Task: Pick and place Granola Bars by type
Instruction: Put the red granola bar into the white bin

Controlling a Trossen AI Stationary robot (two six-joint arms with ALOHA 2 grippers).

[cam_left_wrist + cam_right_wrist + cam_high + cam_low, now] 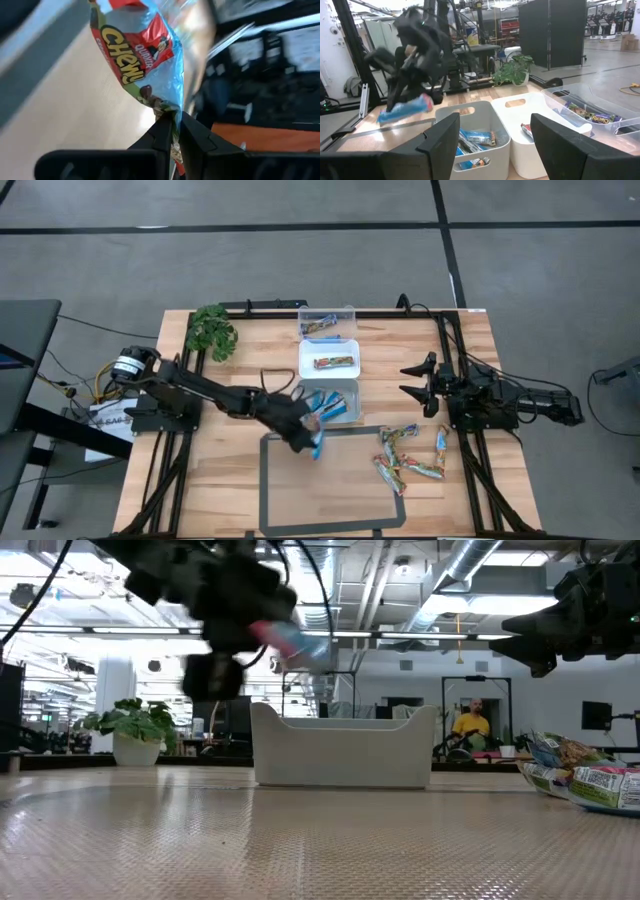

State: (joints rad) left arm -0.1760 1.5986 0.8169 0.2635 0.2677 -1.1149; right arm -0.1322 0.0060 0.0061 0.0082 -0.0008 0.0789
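Note:
My left gripper [309,430] is shut on a blue-wrapped granola bar [140,55] with a red label. It holds the bar in the air beside the near white tub [338,402], which has several blue bars lying in it. More bars, in multicoloured wrappers [408,456], lie heaped on the table toward the right. One bar lies in the middle white tub [329,360], and others lie in the clear tub [327,322] at the far edge. My right gripper [422,383] waits open at the table's right side and touches nothing. My left gripper pinches one crimped end of the wrapper [172,114] between its two fingertips. The fingers come from the table's left, slanting down. The rest of the bar [405,110] sticks out past the fingertips and is lifted clear of the table and the tub.
A grey-bordered mat lies at the table's near middle, and a woven tan surface lies inside the border. A small potted plant [211,332] stands at the far left corner. Black frame rails [452,340] run along both sides of the table. A person [468,728] sits in the room beyond.

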